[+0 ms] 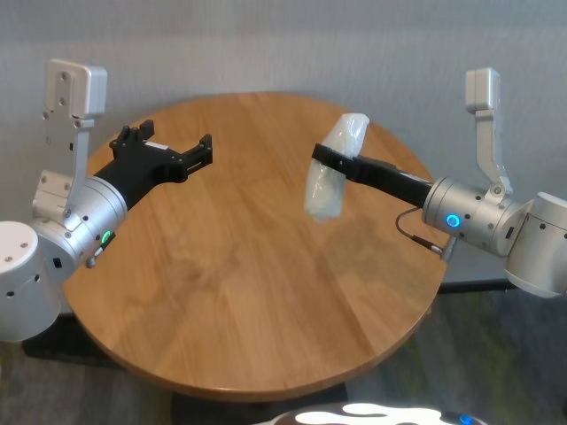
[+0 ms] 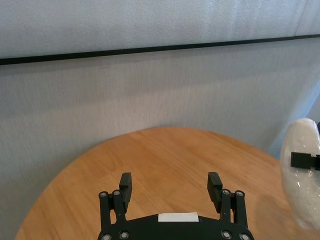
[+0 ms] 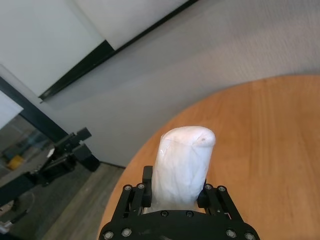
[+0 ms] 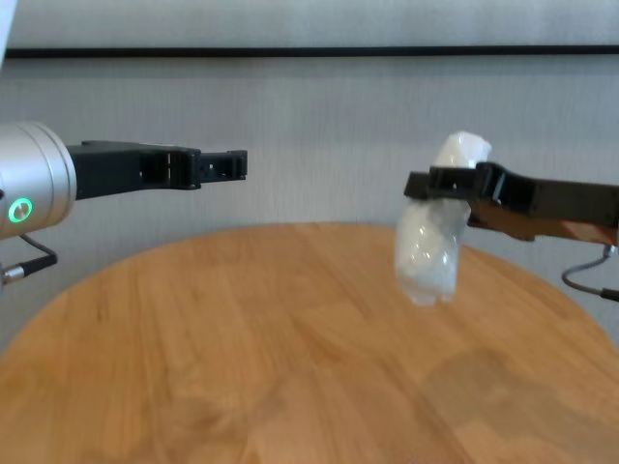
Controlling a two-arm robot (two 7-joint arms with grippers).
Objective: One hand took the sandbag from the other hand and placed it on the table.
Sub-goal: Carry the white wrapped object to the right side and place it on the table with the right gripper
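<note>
Right gripper (image 1: 324,157): was closed on the sandbag (image 1: 332,173), above the table (image 1: 239,292).
Left gripper (image 1: 202,149): was wide open, empty, well apart.

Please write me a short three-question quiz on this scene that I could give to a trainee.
1. True or false: the small white lumpy film-wrapped sandbag rests on the large round light-wood table.
2. Which holds the sandbag: (a) the left gripper with the green ring light, or (b) the right gripper with the blue ring light?
3. How do the left gripper's fingers stand?

Key: 1. False: it hangs upright above the wood. 2. b, clamped around its middle. 3. Open and empty, apart from the sandbag.
</note>
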